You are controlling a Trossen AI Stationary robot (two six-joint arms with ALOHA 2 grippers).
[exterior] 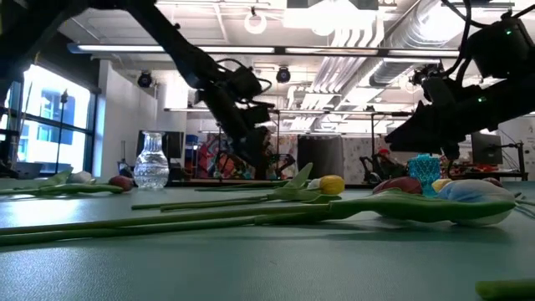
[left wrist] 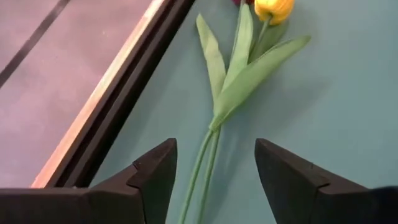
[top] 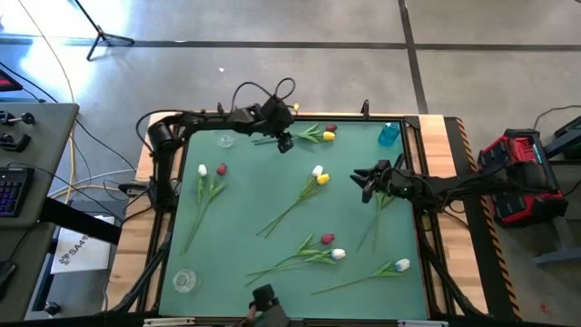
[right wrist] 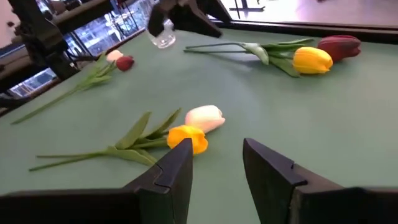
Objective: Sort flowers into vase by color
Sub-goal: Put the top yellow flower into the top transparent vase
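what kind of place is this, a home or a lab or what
Most likely a robotics lab or workshop. The green table stands on a bare concrete floor, exposed ceiling ducts run overhead, and a keyboard sits on a side desk, with cables trailing across the floor.

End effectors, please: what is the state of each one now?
Left end effector: open, holding nothing, its fingers either side of the stems of the yellow tulip.
Right end effector: open, holding nothing.
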